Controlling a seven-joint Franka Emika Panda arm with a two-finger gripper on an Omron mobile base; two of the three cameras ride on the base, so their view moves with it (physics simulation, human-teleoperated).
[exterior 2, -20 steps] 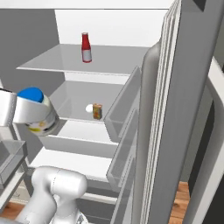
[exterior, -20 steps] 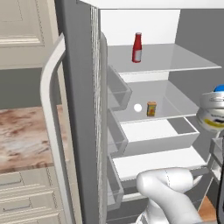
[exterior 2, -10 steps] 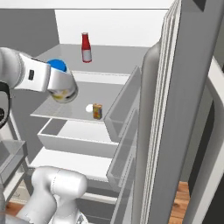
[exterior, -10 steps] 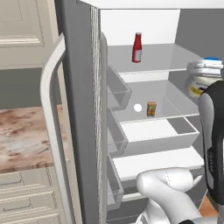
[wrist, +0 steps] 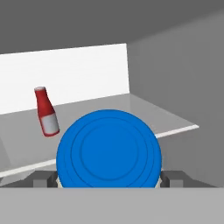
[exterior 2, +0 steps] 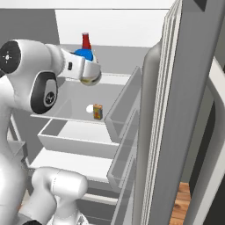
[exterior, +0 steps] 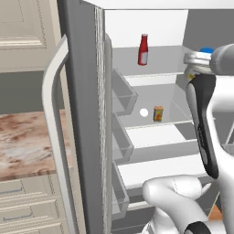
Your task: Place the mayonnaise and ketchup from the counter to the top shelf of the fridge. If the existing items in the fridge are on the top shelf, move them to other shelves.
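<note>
Step in hand: carrying the mayonnaise jar (exterior 2: 89, 66) to the top shelf (exterior: 160, 78) of the fridge.
Gripper: the gripper (wrist: 109, 177) stands wide, clasping the mayonnaise jar by its sides; the blue lid (wrist: 109, 151) faces the hand view.
Mayonnaise jar: raised at the top shelf's front edge, toward its right side, not yet set down.
Ketchup bottle (exterior: 143, 50): upright at the top shelf's back, left of the jar.
Middle shelf: a small box (exterior: 158, 113) beside a white ball (exterior: 144, 112).
Next move, judged: reach inward over the shelf, lower, then release, well apart from the ketchup bottle.
Writing: none legible; labels too small.
</note>
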